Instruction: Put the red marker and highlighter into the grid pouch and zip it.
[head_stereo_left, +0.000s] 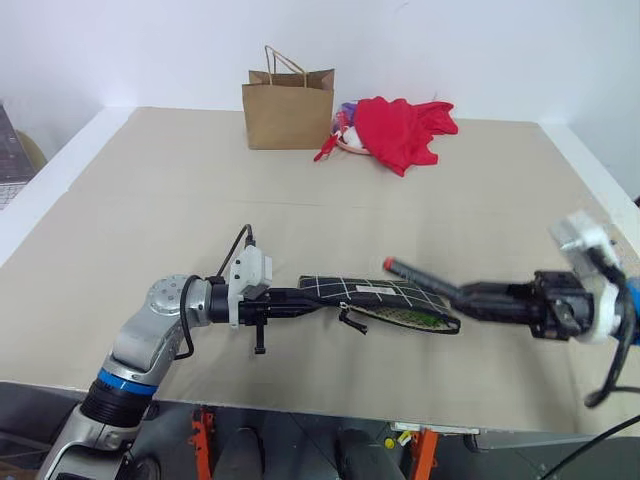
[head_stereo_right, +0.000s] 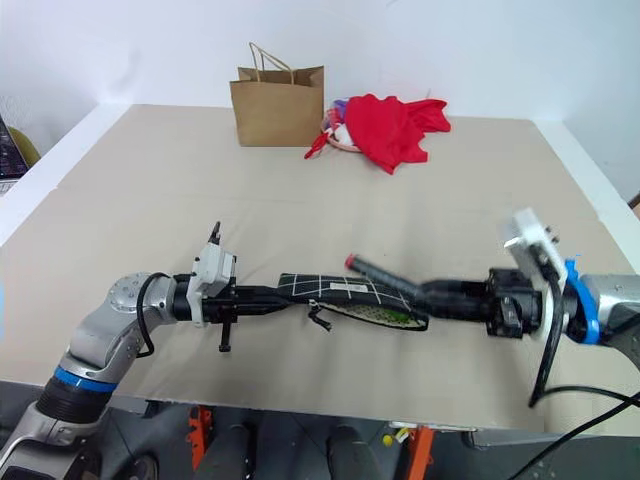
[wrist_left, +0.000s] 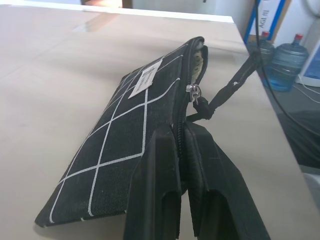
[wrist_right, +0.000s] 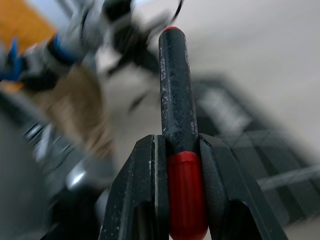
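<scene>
So far you have the flat black fabric grid pouch with thin white lines (head_stereo_left: 375, 295) held off the beige table (head_stereo_left: 150, 200), low centre of the left eye view. Your left gripper (head_stereo_left: 312, 297) is clamped tight on the pouch's closed end; the left wrist view shows both black fingers (wrist_left: 150, 185) pinching the zipper seam. The zipper is drawn back, mouth gaping toward the right of the frame, pull cord (wrist_left: 227, 92) dangling.

Your right gripper (head_stereo_left: 452, 293) has closed on the slim black-barrelled marker with the bright red end (head_stereo_left: 415, 276), gripping it across the join of red and black. Its free tip sits over the pouch, just above the open mouth, not yet inside.

Something light green shows inside the opening, likely the highlighter, though you cannot confirm it.

Left to do, as I judge: marker in, then zip. A brown paper bag (head_stereo_left: 288, 110) and red cloth heap (head_stereo_left: 400, 130) sit at top centre.
</scene>
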